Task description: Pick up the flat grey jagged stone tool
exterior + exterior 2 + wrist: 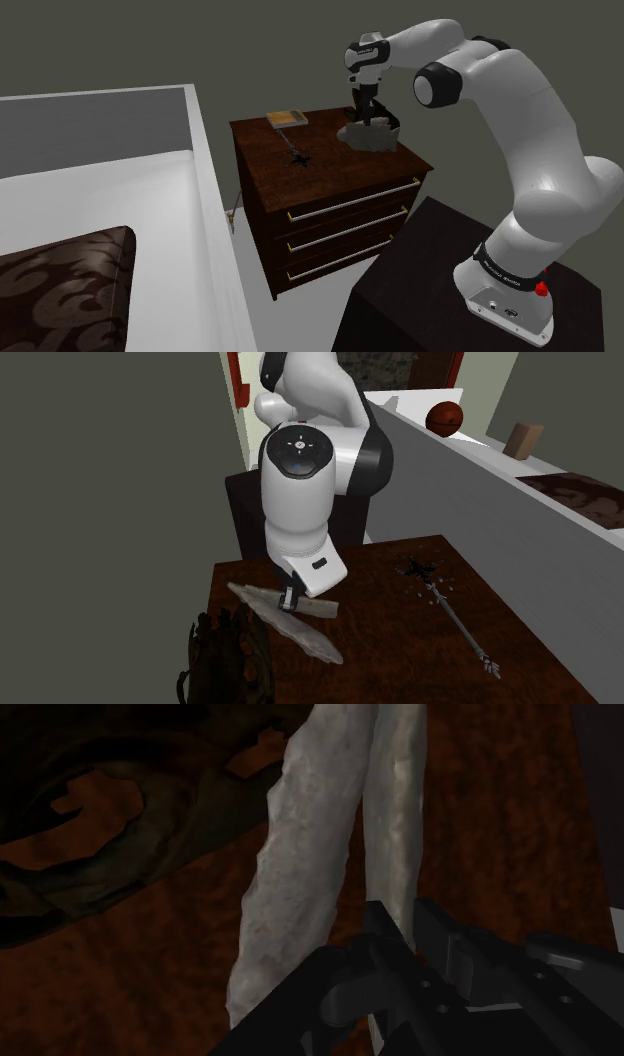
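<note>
At the shoulder view's left lies a dark patterned cushion (62, 285) on a white bed (150, 190). Next comes a dark wooden dresser (340, 225) with three drawers. On its top, going rightward, sit a tan book-like item (286, 119), a small dark spiked object (300, 157) and then the stone tool (365, 137), pale grey and rough-edged, near the top's far right corner. The black gripper (365, 114) comes straight down onto the stone tool, with the white arm (520, 150) arching over to the dark stand (420, 290) at the lower right. In the second exterior view a dark openwork object (225, 657) lies at the left, just beside the stone tool (290, 627), which stretches long and flat across the dresser (400, 622) under the arm's wrist. To its right, well apart, lies a slim spiked mace (450, 607). In the wrist view two pale stone pieces show side by side, and the fingers (375, 954) of the gripper (400, 929) stand narrow on either side of the thinner piece, apparently clasping it, though the dim contact is hard to read. Whether the stone is clear of the wood cannot be told.
</note>
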`<action>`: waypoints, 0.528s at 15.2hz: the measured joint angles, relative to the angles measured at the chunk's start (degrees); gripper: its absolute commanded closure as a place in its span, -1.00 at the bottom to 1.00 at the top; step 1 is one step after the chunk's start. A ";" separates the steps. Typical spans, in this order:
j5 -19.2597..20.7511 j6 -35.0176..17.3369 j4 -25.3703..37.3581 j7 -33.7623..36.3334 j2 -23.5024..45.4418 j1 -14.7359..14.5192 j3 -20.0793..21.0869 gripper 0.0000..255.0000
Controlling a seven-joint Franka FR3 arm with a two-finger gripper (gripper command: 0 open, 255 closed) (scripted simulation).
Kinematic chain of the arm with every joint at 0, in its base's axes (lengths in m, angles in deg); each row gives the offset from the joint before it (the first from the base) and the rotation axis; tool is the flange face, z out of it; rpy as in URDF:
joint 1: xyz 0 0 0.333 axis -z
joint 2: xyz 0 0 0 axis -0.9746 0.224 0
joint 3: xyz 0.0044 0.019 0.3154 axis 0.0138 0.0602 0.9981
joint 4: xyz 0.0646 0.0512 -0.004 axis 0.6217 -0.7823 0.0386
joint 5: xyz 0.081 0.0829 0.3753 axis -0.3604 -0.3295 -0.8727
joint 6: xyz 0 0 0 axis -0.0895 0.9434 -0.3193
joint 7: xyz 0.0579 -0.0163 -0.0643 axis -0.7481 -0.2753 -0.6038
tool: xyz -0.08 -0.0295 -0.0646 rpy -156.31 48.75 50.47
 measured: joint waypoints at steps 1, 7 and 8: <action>0.00 -0.03 -0.02 0.00 -0.03 -0.01 0.00 1.00; -0.02 0.00 0.13 0.01 0.03 0.01 0.02 1.00; 0.00 0.34 0.44 0.04 0.07 0.08 0.01 1.00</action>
